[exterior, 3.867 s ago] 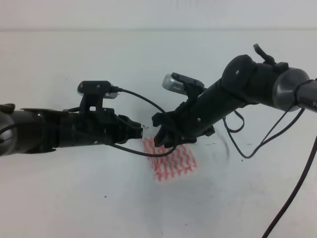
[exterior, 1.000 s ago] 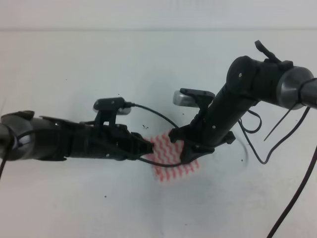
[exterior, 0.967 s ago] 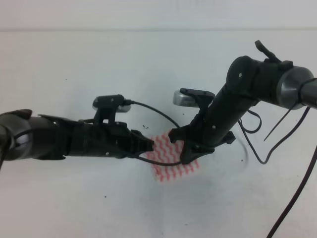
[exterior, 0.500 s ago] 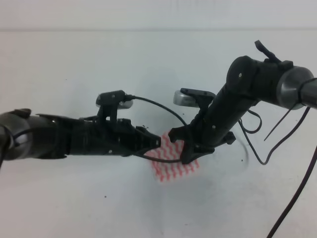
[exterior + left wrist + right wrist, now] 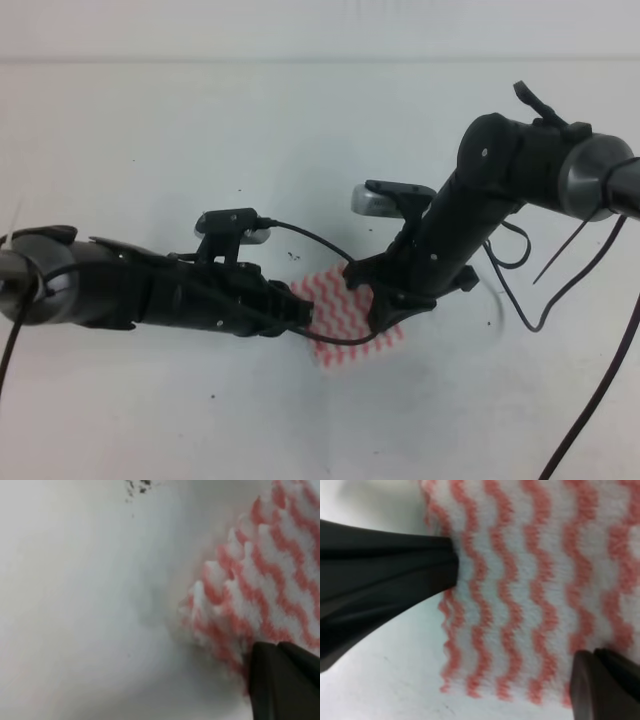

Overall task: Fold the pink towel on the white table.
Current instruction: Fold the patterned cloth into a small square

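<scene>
The pink towel (image 5: 345,322) lies on the white table (image 5: 200,130) as a small folded square, white with pink-red wavy stripes. My left gripper (image 5: 305,312) is at its left edge; in the left wrist view its dark fingertips (image 5: 280,680) are pressed together where the layered towel (image 5: 260,580) edge bunches up. My right gripper (image 5: 377,305) stands over the towel's upper right part. In the right wrist view its fingertips (image 5: 602,682) are shut at the towel (image 5: 530,595) near the lower right. The wedge of the left gripper (image 5: 385,575) touches the towel's left edge there.
Black cables (image 5: 520,280) hang from the right arm over the table to the right of the towel. A few dark specks (image 5: 292,256) mark the table just behind the towel. The table's far edge (image 5: 320,60) runs along the top.
My left gripper has drawn back from over the towel's upper left to its left edge, a little nearer the front. The right gripper and the towel have stayed put.
</scene>
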Controlling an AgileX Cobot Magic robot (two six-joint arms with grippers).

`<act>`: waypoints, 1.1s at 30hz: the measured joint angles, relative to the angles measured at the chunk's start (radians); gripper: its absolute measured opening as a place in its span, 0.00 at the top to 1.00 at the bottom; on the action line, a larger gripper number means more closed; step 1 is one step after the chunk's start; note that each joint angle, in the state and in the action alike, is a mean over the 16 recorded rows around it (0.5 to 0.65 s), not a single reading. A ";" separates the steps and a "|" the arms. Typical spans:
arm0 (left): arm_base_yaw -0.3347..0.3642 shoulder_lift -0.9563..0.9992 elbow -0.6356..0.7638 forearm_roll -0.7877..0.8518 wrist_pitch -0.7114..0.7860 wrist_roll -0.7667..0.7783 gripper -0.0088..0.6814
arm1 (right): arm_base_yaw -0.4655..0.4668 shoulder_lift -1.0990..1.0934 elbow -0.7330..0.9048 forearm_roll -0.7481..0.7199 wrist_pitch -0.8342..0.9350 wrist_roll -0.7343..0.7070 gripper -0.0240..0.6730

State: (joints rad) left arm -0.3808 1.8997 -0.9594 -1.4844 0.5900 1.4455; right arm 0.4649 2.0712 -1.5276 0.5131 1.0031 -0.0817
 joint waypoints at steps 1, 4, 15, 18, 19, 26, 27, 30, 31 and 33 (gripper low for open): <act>0.000 -0.003 0.000 0.006 -0.002 -0.005 0.99 | 0.000 0.000 0.000 -0.001 0.001 0.000 0.99; 0.000 -0.015 0.000 0.021 -0.007 -0.015 0.99 | -0.002 -0.002 0.000 -0.005 0.008 0.000 0.99; 0.000 -0.063 -0.001 0.026 -0.024 -0.015 0.99 | -0.005 0.002 0.000 -0.016 0.030 0.003 0.99; 0.000 -0.068 -0.007 0.025 -0.028 -0.012 0.99 | -0.006 0.003 0.000 -0.019 0.031 0.003 0.99; 0.000 -0.070 -0.010 0.025 -0.029 -0.011 0.99 | -0.006 0.002 0.000 -0.020 0.029 0.003 0.99; -0.001 -0.071 -0.051 0.020 -0.037 -0.004 0.99 | -0.022 -0.034 0.000 -0.051 0.012 0.028 0.99; -0.003 -0.071 -0.059 0.019 -0.042 -0.003 0.99 | -0.026 -0.042 0.000 -0.058 0.008 0.033 0.99; -0.014 -0.069 -0.087 0.018 -0.062 -0.001 0.99 | -0.042 -0.069 0.000 -0.076 -0.002 0.048 0.99; -0.018 -0.068 -0.096 0.017 -0.069 -0.001 0.99 | -0.048 -0.079 0.000 -0.082 -0.005 0.052 0.99; -0.029 -0.062 -0.116 0.016 -0.083 0.000 0.99 | -0.061 -0.096 0.000 -0.094 -0.011 0.062 0.99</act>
State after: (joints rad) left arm -0.4102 1.8375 -1.0751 -1.4681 0.5074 1.4452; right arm 0.4041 1.9754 -1.5277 0.4192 0.9919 -0.0196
